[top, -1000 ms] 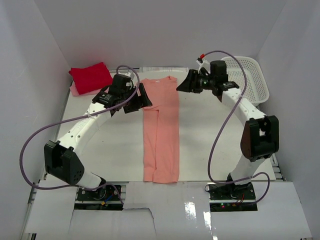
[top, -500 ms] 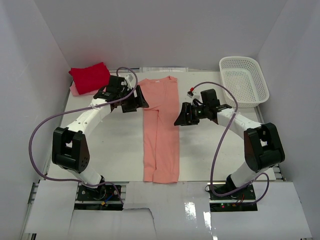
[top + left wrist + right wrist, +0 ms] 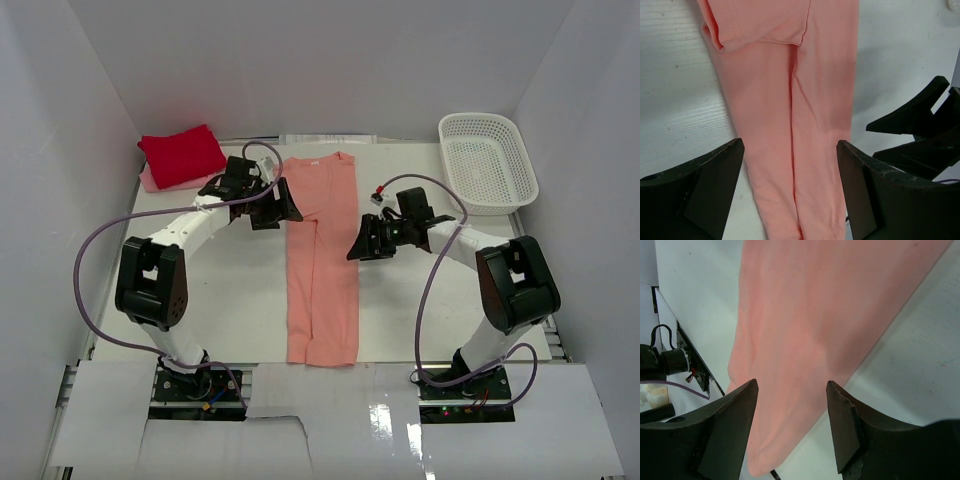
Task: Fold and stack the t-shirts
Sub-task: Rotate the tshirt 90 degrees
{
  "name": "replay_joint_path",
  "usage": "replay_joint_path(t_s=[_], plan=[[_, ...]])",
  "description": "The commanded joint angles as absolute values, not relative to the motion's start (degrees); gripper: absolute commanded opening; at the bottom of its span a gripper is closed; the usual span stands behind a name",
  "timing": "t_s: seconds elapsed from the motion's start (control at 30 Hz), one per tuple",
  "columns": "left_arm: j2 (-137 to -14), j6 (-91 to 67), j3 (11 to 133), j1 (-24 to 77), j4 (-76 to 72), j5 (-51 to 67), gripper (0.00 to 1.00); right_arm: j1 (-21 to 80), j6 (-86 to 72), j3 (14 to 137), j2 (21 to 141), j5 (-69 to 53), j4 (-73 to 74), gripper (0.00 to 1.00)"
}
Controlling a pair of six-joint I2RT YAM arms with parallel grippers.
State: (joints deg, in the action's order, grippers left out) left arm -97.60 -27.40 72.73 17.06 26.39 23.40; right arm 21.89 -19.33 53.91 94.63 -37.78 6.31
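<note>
Surface (image 3: 230, 290), white, walled on its left, far and right sides; bare lanes run along both long sides of the central garment. Salmon-pink t-shirt (image 3: 322, 270), folded lengthwise into a narrow band, lies mid-surface with the collar toward the far edge and the hem close to the near edge. A tucked fold shows on its left half. White lattice basket (image 3: 488, 165) stands in the far right corner, well apart from the band, with only its own mesh floor showing inside. Red t-shirt (image 3: 182, 155), folded, sits in the far left corner on a pale pink t-shirt (image 3: 148, 181), whose edge shows on the near side. Left hand (image 3: 286, 206) hangs at the band's left edge, jaws apart, gripping nothing. Right hand (image 3: 357, 243) hangs at the band's right edge, jaws likewise apart, gripping nothing.
</note>
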Motion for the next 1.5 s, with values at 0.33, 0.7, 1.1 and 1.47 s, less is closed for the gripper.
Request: replay_joint_path(t_s=[0.33, 0.7, 1.1, 1.47], plan=[[-103.1, -27.1, 78.6, 17.4, 19.3, 26.8, 0.85, 24.7, -21.4, 57.3, 103.3, -41.0, -2.5, 0.63], [-111.1, -26.0, 86.3, 17.3, 19.9, 27.5, 0.86, 25.0, -20.3, 59.1, 106.1, -40.0, -1.5, 0.63], [-122.1, -27.8, 93.2, 17.2, 22.2, 26.9, 0.86, 25.0, -18.7, 63.0, 111.5, -36.0, 1.8, 0.63], [-129.3, -27.5, 99.5, 16.5, 22.5, 21.4, 0.86, 24.3, -18.7, 68.4, 117.7, -34.3, 2.5, 0.63]])
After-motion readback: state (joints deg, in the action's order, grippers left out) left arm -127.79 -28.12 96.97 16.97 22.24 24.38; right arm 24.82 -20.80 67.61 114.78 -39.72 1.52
